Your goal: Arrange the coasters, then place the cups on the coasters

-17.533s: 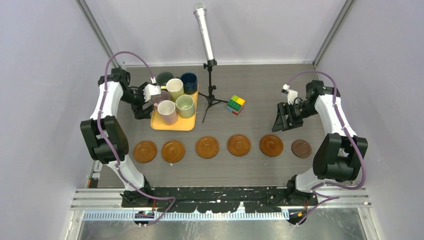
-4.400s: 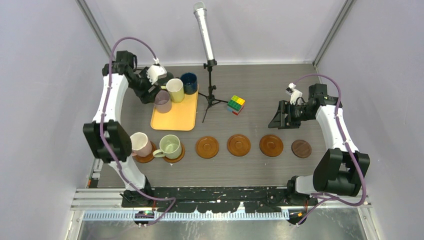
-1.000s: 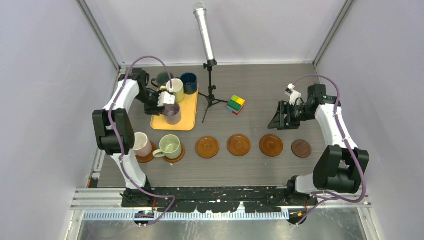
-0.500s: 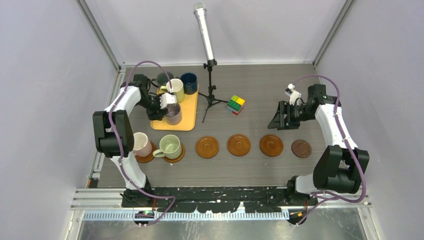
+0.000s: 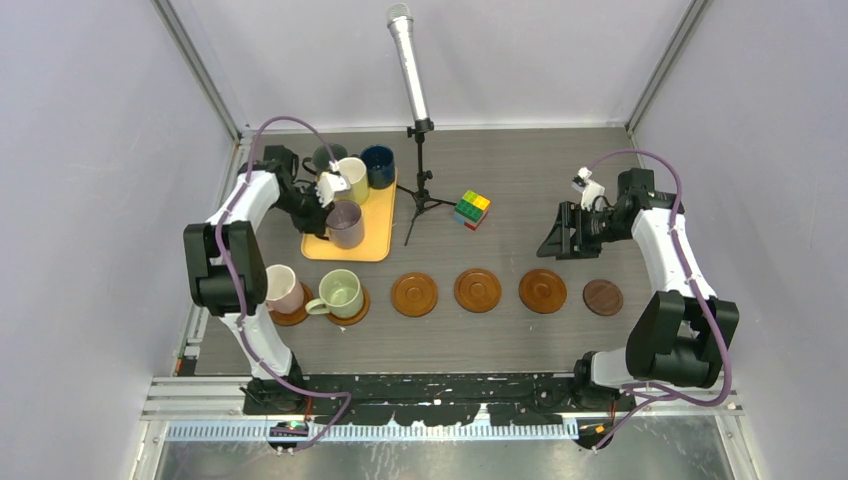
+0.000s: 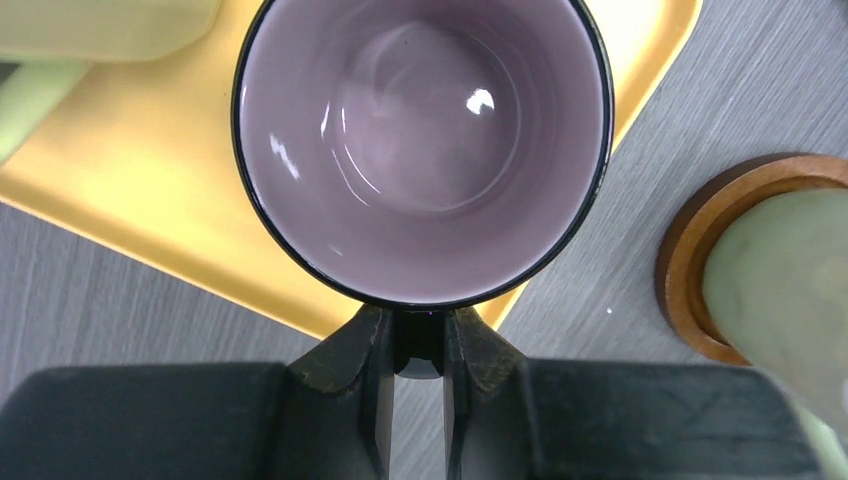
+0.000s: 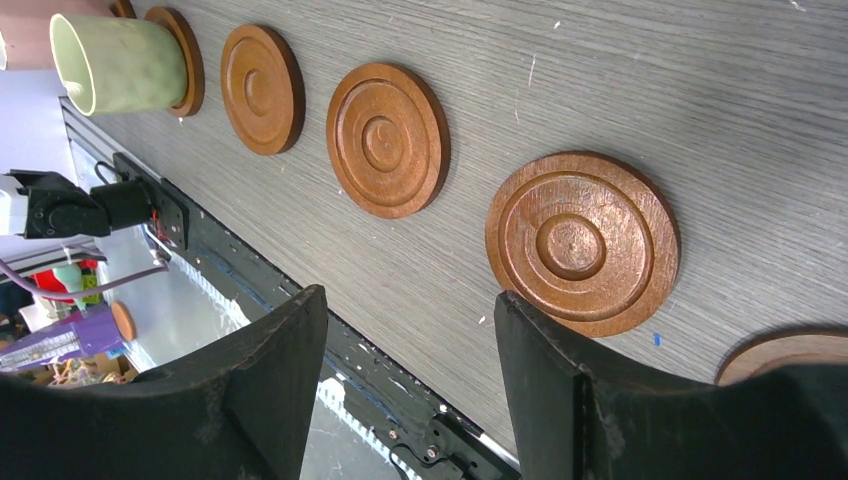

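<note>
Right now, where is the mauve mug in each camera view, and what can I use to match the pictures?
Top external: the mauve mug is upper left, over the yellow tray.
Left wrist: it fills the upper centre, seen from above.
Right wrist: not in view.
Shared landmark: the pale green mug on its coaster, which shows in all three views.

Grey wood-grain table, boxed in by plain pale walls on the left, right and far sides, with metal posts slanting up from the far corners. Near edge has aluminium rails, then a shiny metal sheet. Lighting's soft and even, shadows faint.
</note>
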You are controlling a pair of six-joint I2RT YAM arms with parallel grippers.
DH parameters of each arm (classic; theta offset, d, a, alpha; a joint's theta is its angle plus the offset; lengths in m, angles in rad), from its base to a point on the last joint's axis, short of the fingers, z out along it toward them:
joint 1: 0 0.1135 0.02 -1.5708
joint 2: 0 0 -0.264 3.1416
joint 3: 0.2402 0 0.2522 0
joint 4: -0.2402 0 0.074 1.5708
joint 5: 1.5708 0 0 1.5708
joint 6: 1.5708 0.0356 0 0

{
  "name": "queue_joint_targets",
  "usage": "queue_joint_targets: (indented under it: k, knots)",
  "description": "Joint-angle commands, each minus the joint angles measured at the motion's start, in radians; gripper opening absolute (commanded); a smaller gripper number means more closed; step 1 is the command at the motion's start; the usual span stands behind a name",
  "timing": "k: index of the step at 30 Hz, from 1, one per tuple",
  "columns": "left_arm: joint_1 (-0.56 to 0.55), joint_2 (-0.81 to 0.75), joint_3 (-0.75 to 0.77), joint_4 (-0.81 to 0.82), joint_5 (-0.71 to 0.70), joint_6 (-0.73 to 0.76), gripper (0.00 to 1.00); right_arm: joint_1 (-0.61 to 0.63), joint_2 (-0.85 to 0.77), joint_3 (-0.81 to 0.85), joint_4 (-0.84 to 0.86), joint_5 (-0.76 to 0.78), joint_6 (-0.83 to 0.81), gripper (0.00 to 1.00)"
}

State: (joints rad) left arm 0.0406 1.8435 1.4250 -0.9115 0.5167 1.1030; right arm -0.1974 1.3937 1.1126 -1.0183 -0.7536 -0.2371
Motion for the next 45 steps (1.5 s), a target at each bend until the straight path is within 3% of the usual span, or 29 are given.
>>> queue_joint_targets:
  k: [1, 11, 19, 25, 28, 38, 45]
  knots:
    - [0.009, -0.125, 0.016, 0.025, 0.068, -0.180, 0.00, -0.007, -0.045, 0.011, -0.003, -0.027, -0.009, 0.67]
    - [-0.029, -0.354, -0.026, 0.163, -0.044, -0.617, 0.00, -0.019, -0.074, 0.021, -0.021, -0.035, -0.011, 0.67]
    - [-0.347, -0.559, -0.087, 0.150, -0.280, -0.887, 0.00, -0.038, -0.093, 0.033, -0.025, -0.018, 0.020, 0.67]
    - [-0.663, -0.619, -0.134, 0.115, -0.573, -1.065, 0.00, -0.045, -0.114, 0.038, -0.031, -0.013, 0.031, 0.67]
    - [-0.708, -0.607, -0.145, 0.087, -0.533, -1.128, 0.00, -0.047, -0.116, 0.034, -0.035, -0.013, 0.032, 0.67]
    - [-0.891, -0.564, -0.266, 0.150, -0.580, -1.059, 0.00, -0.049, -0.104, 0.025, -0.037, -0.006, 0.028, 0.67]
    - [-0.922, -0.525, -0.317, 0.219, -0.591, -1.037, 0.00, -0.049, -0.098, 0.018, -0.038, -0.005, 0.028, 0.67]
